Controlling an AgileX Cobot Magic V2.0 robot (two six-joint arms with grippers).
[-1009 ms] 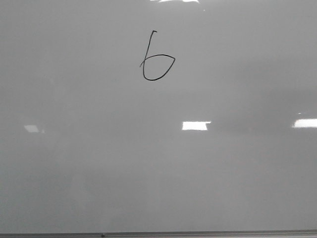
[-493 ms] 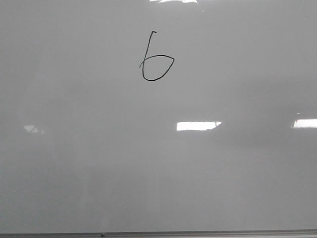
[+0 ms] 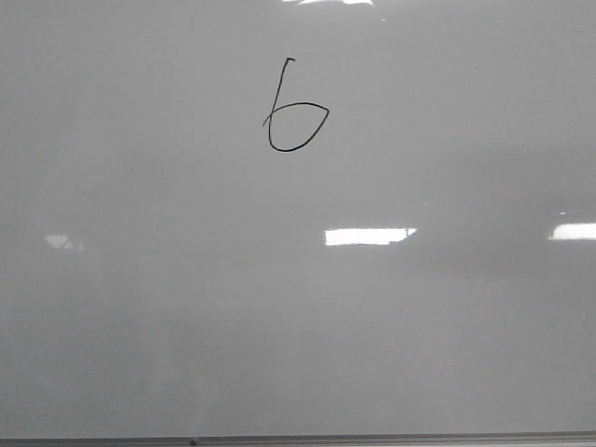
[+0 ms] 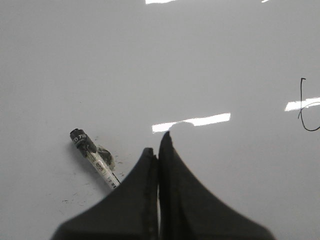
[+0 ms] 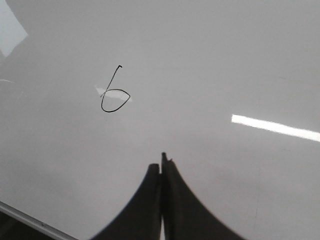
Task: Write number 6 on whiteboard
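Observation:
The number 6 (image 3: 293, 107) is drawn in thin black line on the upper middle of the whiteboard (image 3: 140, 326). It also shows in the right wrist view (image 5: 114, 92), and part of it shows at the edge of the left wrist view (image 4: 307, 107). My left gripper (image 4: 159, 146) is shut and empty above the whiteboard (image 4: 225, 60). A black-capped marker (image 4: 95, 157) lies flat on the board just beside it. My right gripper (image 5: 161, 166) is shut, above the whiteboard (image 5: 225, 60) and some way from the 6. Neither gripper shows in the front view.
A thin grey frame strip (image 3: 298, 440) runs along the board's near edge and also shows in the right wrist view (image 5: 30, 220). Small black ink specks (image 4: 75, 200) dot the board near the marker. Bright rectangular light reflections (image 3: 368, 237) lie on the glossy surface.
The 6 and the board have not moved. The bright reflection in the middle of the front view has grown wider toward the left.

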